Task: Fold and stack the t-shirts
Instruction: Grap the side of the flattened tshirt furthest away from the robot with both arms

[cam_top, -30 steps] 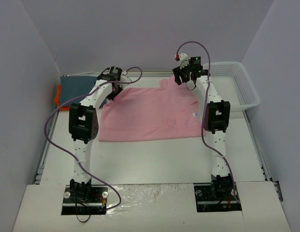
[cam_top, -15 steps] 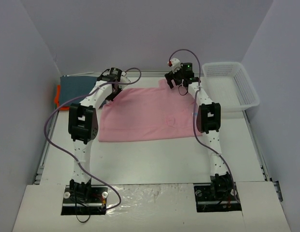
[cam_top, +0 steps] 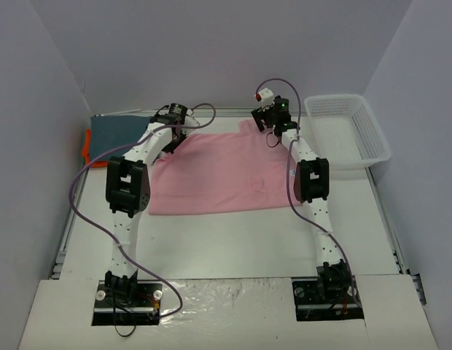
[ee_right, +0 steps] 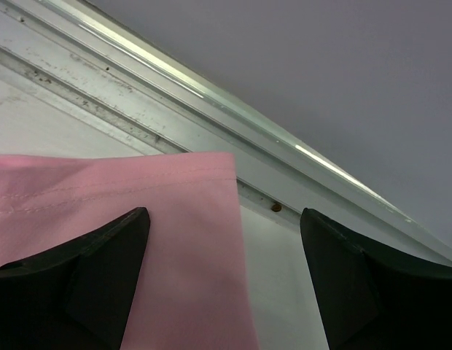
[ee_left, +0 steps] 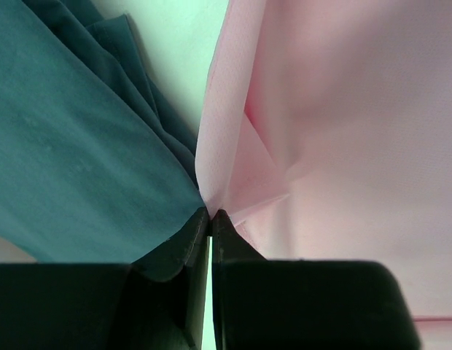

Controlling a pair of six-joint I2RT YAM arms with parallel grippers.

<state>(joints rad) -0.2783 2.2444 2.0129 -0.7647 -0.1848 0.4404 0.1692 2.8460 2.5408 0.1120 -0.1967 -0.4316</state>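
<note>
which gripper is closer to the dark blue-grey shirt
Left. The left gripper pinches the edge of the pink shirt right beside the blue-grey shirt. The right gripper hangs open over the pink shirt's far right corner, nearer the white basket.

One shirt (cam_top: 219,171) lies flat mid desk (cam_top: 233,240), the other shirts (cam_top: 113,131) sit stacked in the far left corner, basket (cam_top: 350,135) far right.

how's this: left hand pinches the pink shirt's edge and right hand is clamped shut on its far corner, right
No. The left hand pinches the pink shirt at its edge, but the right hand is open over its far corner, as the right wrist view shows.
</note>
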